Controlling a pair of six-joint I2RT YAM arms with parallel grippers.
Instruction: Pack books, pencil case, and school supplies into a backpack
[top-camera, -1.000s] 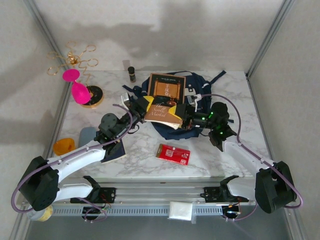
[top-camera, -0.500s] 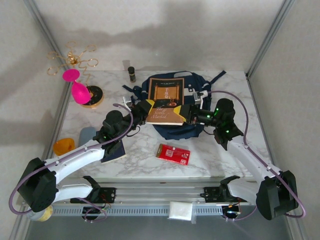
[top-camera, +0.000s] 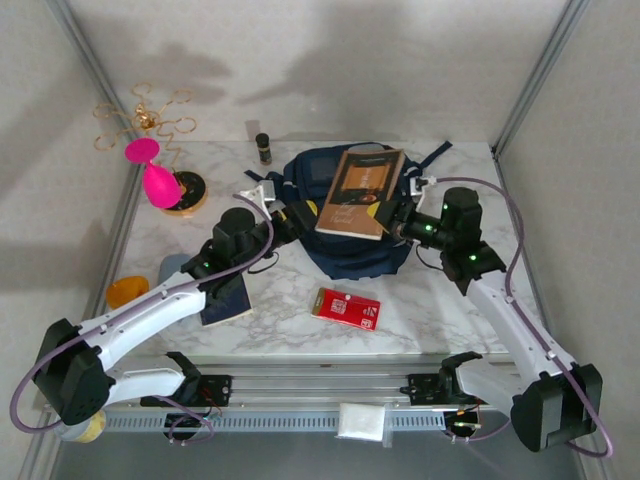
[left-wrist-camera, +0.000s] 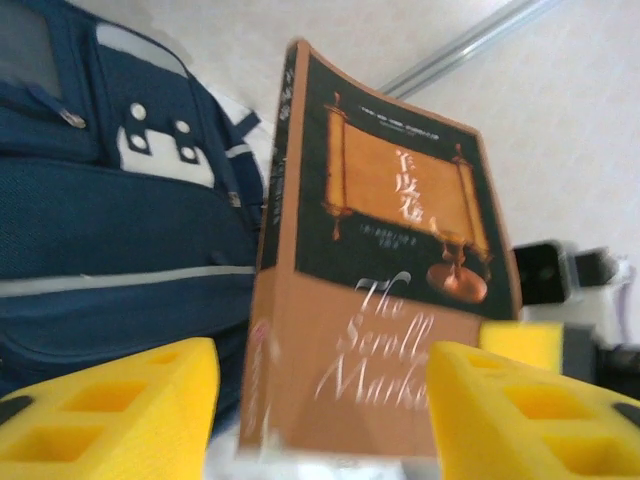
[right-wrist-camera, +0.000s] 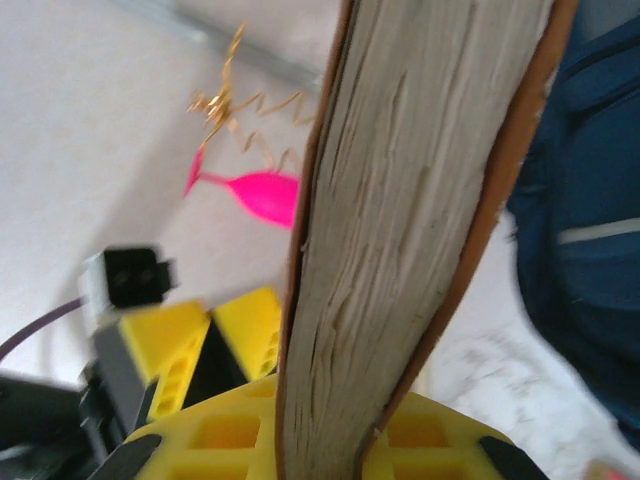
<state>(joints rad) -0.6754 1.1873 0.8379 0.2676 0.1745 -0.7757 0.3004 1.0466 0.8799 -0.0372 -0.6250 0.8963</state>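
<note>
**Right gripper holds the brown book over the backpack; left gripper is open**

In the top view the brown book (top-camera: 358, 190) lies tilted above the backpack (top-camera: 340, 255), cover up, with its far edge toward the back wall. Whether it touches the fabric cannot be told.

The right gripper (top-camera: 381, 212) is clamped on the book's near right corner. In the right wrist view the page edge rises straight out from between its yellow fingers (right-wrist-camera: 225, 430), one pressed to each cover.

The left gripper (top-camera: 303, 213) sits just left of the book, over the backpack's left side, with its jaws spread and nothing in them. In the left wrist view its two yellow fingers (left-wrist-camera: 120, 400) stand well apart. The book's lower edge shows between them, with a gap on the left side only. The cover faces that camera and the spine is on the left, with the backpack's pockets behind it.

A navy book (top-camera: 228, 298) lies on the table (top-camera: 290, 320) partly under the left arm. A red rectangle (top-camera: 346, 306) lies near the backpack's near edge.
</note>
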